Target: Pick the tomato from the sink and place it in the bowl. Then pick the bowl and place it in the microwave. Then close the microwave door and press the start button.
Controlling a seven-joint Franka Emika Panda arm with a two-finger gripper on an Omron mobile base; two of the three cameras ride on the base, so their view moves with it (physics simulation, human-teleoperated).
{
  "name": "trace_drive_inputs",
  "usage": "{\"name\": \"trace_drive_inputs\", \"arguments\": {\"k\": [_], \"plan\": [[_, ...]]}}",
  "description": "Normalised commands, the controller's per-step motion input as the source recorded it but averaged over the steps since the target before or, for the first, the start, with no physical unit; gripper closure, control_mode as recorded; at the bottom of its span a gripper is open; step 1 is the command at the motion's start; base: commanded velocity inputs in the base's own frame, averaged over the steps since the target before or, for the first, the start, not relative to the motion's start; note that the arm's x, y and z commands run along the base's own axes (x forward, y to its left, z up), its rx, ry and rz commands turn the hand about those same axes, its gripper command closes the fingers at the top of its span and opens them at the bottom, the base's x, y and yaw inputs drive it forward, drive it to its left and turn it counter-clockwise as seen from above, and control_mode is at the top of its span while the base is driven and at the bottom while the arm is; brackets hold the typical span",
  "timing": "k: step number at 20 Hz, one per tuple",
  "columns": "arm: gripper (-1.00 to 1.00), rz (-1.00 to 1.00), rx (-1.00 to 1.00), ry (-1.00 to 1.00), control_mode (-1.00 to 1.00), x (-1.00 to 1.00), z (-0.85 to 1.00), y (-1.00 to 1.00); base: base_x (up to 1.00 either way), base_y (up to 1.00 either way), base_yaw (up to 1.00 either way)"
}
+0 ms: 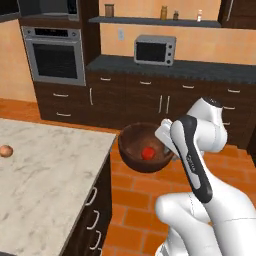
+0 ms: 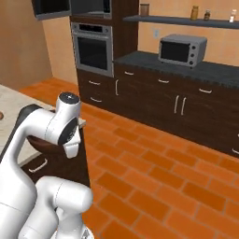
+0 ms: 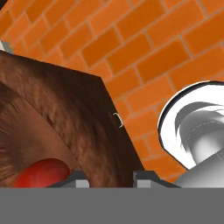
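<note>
Since the tomato (image 1: 148,153) already lies inside the bowl (image 1: 142,150), looks like the carrying step toward the microwave (image 1: 50,7), well ahead of the hand (image 1: 167,141) and above it. Hand clenched on the bowl's rim, one finger inside the wall and one outside, as seen from the hand's own camera, where the dark wooden wall runs down between the two fingertips. Bowl held clear of everything, over the orange brick floor (image 1: 135,220) and just off the corner of the marble bench (image 1: 45,175). Tomato at the bottom of the bowl, below and just past the fingers.

Probably stiff and fairly heavy for a one-sided grip: thick wood, deep curved sides, weight hanging out beyond the hand. Likely to lever downward or twist in a rim pinch, so best kept level and moved without jerks. Smooth grain, possibly slippery under narrow fingers. Not fragile. Tomato round, glossy and free to roll; apt to run up the wall and out if the bowl tips. No better hold on offer than the rim: no handle, sides too wide to span.
</note>
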Motion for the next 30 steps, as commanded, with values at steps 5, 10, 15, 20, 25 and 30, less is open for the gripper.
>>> {"name": "trace_drive_inputs", "arguments": {"k": [5, 10, 15, 20, 25, 30], "plan": [[1.00, 0.00, 0.00, 0.00, 1.00, 0.00, 0.00, 0.00, 0.84, -0.48, -0.12], [1.00, 0.00, 0.00, 0.00, 1.00, 0.00, 0.00, 0.00, 0.82, -0.42, -0.09], [1.00, 0.00, 0.00, 0.00, 1.00, 0.00, 0.00, 0.00, 0.94, -0.17, -0.06], [1.00, 0.00, 0.00, 0.00, 1.00, 0.00, 0.00, 0.00, 1.00, -0.10, -0.06], [1.00, 0.00, 0.00, 0.00, 1.00, 0.00, 0.00, 0.00, 1.00, 0.07, -0.12], [1.00, 0.00, 0.00, 0.00, 1.00, 0.00, 0.00, 0.00, 0.99, 0.52, -0.19]]}}
